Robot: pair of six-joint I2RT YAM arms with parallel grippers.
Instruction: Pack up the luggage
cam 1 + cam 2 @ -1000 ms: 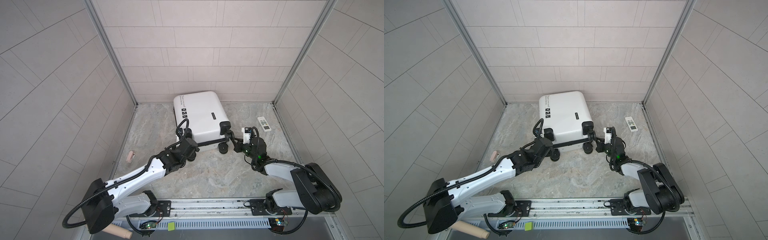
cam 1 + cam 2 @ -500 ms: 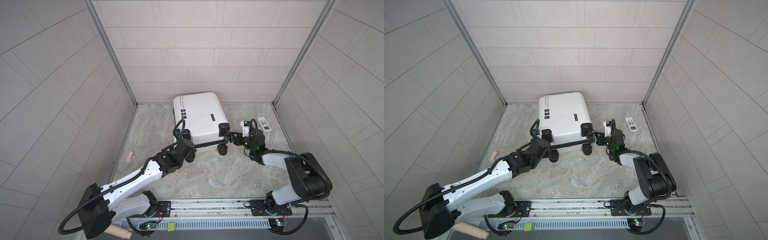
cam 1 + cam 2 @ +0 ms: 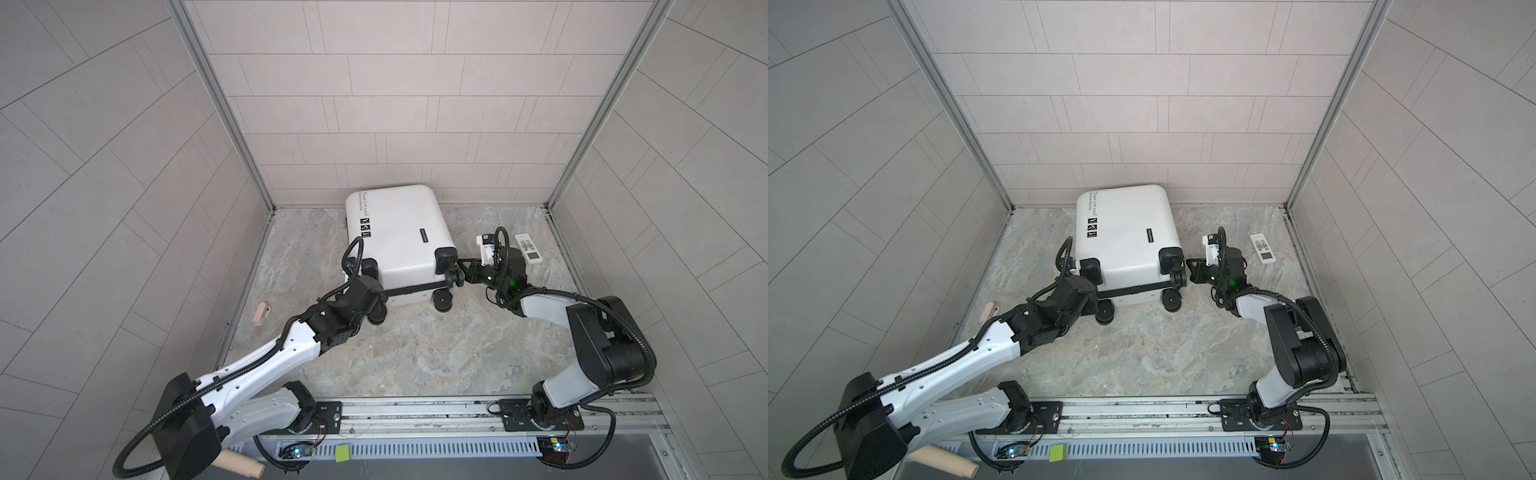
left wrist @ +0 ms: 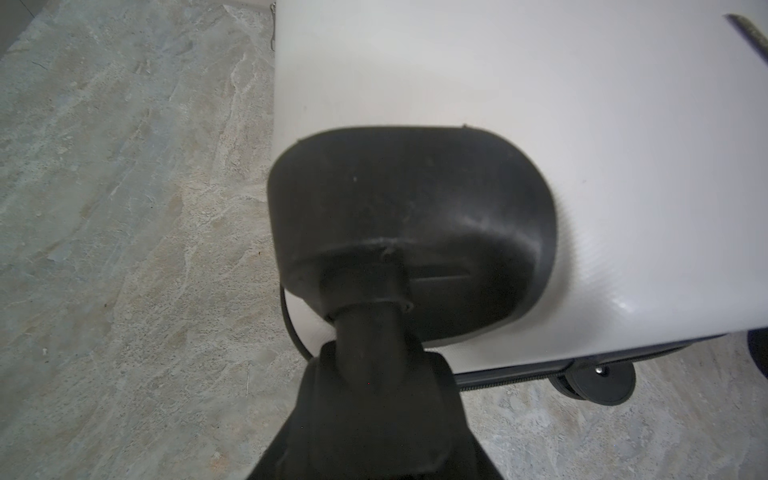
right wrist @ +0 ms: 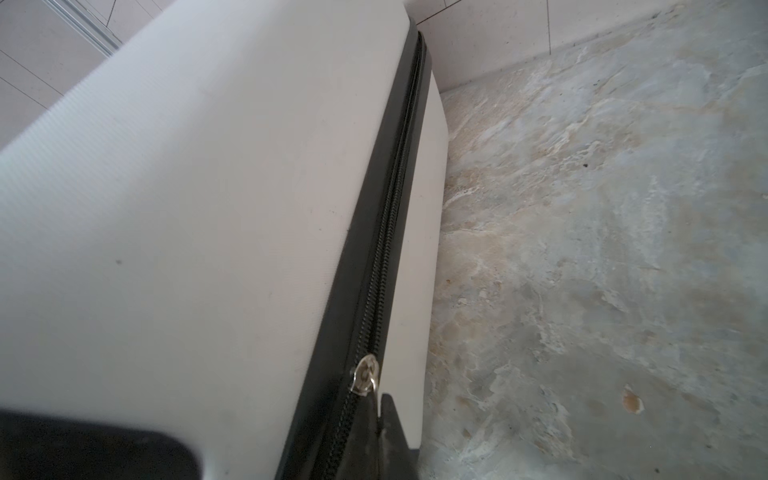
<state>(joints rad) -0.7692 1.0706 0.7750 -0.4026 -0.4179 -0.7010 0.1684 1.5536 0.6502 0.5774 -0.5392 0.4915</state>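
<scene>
The luggage lies flat and closed at the far middle of the floor, close to the back wall, with its wheels on the near side. My left arm stretches long and low from the near left. My left gripper sits right at the near left corner wheel (I cannot tell if it holds it or only touches it). My right arm bends at the elbow far out on the right, then reaches left and low. My right gripper is pinched tight on the silver zipper pull on the luggage's right side.
</scene>
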